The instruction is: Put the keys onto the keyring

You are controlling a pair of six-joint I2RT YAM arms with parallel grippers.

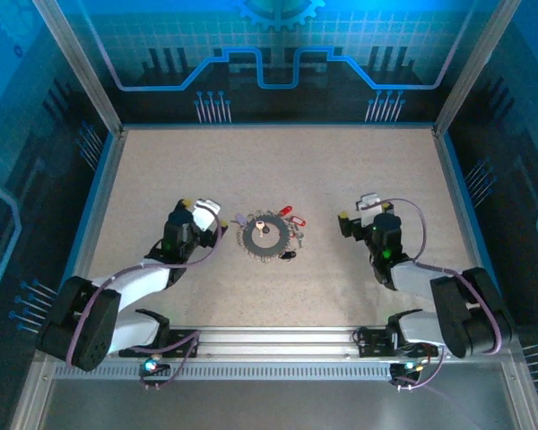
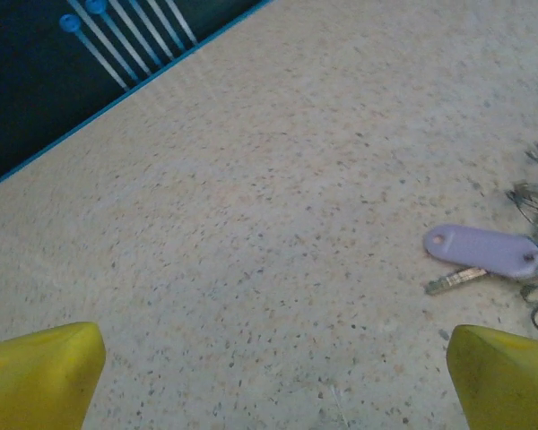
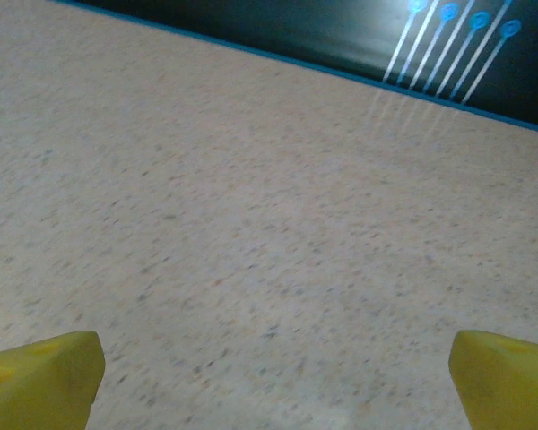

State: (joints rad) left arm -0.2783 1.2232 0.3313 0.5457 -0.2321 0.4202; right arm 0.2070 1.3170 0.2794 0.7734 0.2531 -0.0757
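The keys (image 1: 267, 236) lie fanned in a dark jagged circle at the middle of the table, with red, pale and black heads around the edge; the dark circle is the keyring itself. My left gripper (image 1: 204, 215) stands open just left of the bunch, nothing between its yellow fingertips (image 2: 40, 372). In the left wrist view a lilac key tag (image 2: 484, 250) and a small key (image 2: 455, 279) lie at the right, beside part of the bunch. My right gripper (image 1: 359, 213) is open over bare table to the right of the keys, with its yellow fingertips (image 3: 40, 376) wide apart.
The speckled beige table (image 1: 278, 170) is bounded by a blue-edged frame and dark blue patterned walls (image 1: 269, 63). An aluminium rail (image 1: 278, 345) carrying both arm bases runs along the near edge.
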